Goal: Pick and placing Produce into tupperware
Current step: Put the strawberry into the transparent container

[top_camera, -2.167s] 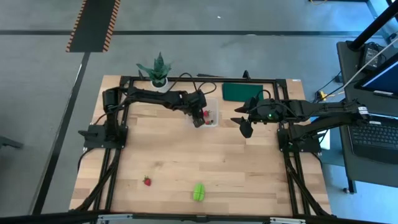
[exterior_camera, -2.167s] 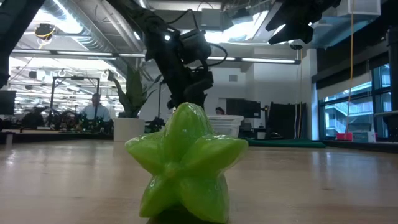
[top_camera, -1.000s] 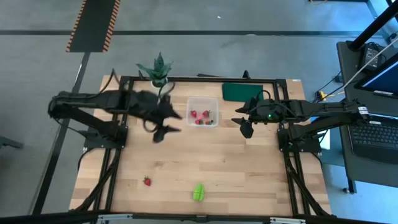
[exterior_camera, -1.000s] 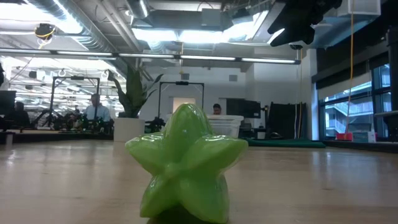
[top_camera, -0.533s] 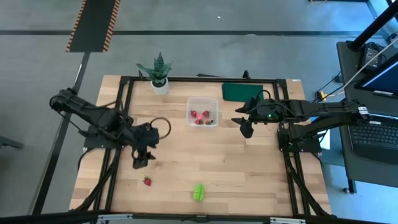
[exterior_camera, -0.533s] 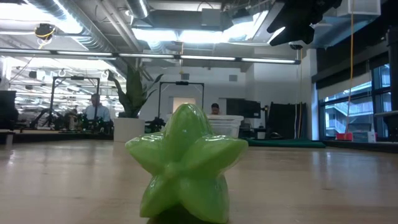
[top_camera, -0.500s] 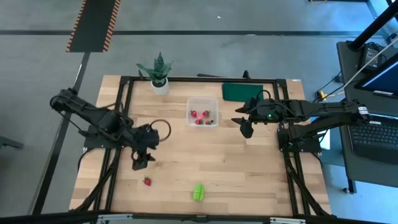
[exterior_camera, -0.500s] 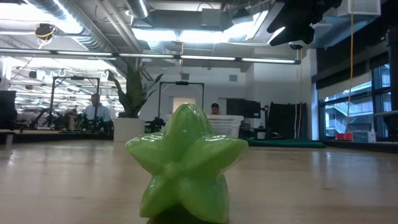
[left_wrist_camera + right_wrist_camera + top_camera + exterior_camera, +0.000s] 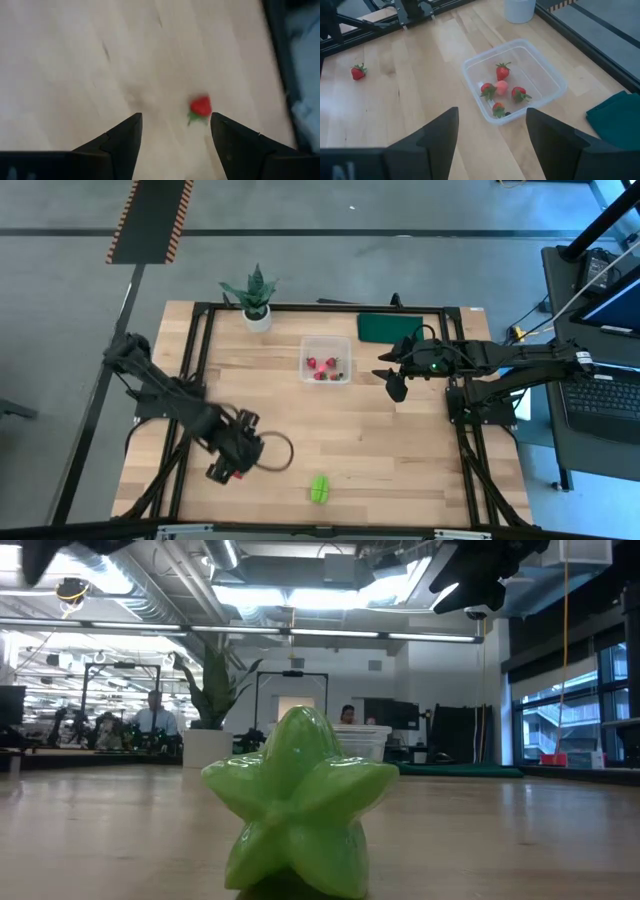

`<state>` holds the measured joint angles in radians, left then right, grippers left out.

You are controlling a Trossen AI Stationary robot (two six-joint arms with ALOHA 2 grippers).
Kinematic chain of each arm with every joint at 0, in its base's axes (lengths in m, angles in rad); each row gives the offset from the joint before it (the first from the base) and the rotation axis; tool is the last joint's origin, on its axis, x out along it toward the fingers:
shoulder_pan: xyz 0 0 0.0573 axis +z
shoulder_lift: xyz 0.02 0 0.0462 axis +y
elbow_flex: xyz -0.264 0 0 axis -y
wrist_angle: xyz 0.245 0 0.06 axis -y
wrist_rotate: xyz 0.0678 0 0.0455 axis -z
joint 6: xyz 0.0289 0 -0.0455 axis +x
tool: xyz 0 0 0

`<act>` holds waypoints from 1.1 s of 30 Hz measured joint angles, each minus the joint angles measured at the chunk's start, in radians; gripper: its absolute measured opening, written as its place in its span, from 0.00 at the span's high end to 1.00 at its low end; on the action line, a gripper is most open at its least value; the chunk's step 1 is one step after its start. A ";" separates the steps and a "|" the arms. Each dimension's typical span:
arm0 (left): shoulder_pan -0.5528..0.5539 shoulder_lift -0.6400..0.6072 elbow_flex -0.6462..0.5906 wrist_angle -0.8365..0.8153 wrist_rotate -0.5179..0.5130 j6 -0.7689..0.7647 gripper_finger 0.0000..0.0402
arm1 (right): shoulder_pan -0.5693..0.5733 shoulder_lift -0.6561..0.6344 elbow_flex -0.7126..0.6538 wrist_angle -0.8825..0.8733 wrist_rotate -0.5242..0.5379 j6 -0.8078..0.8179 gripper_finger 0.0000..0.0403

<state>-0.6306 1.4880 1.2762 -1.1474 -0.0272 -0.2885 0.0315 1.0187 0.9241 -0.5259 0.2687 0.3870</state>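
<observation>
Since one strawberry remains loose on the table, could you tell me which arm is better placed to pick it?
Left. Its open tool hovers right by the strawberry, while the right tool waits beside the tupperware.

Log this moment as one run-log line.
left gripper: open, over loose strawberry | right gripper: open, waiting near tupperware | green piece: on table
</observation>
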 joint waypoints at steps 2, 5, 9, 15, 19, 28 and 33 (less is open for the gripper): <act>-0.025 0.049 0.000 -0.026 0.013 0.039 0.43 | 0.000 0.000 0.000 0.000 0.000 0.000 0.42; -0.058 0.107 0.000 -0.034 0.025 0.107 0.43 | 0.000 0.000 0.000 0.000 0.000 -0.001 0.42; -0.083 0.162 -0.003 -0.003 0.041 0.141 0.43 | 0.000 0.000 0.000 0.001 0.000 -0.001 0.42; -0.098 0.162 -0.083 0.113 0.056 0.116 0.43 | 0.000 0.000 0.000 0.001 0.000 0.001 0.42; -0.099 0.161 -0.132 0.152 0.074 0.100 0.43 | 0.000 0.000 0.000 0.001 0.000 0.001 0.42; -0.108 0.161 -0.227 0.266 0.098 0.105 0.43 | 0.000 0.000 0.000 0.001 0.000 0.003 0.42; -0.120 0.160 -0.268 0.328 0.099 0.106 0.43 | 0.000 0.000 0.000 0.001 0.000 0.004 0.42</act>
<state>-0.7502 1.6482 1.0086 -0.8195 0.0720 -0.1821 0.0315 1.0187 0.9241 -0.5247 0.2691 0.3910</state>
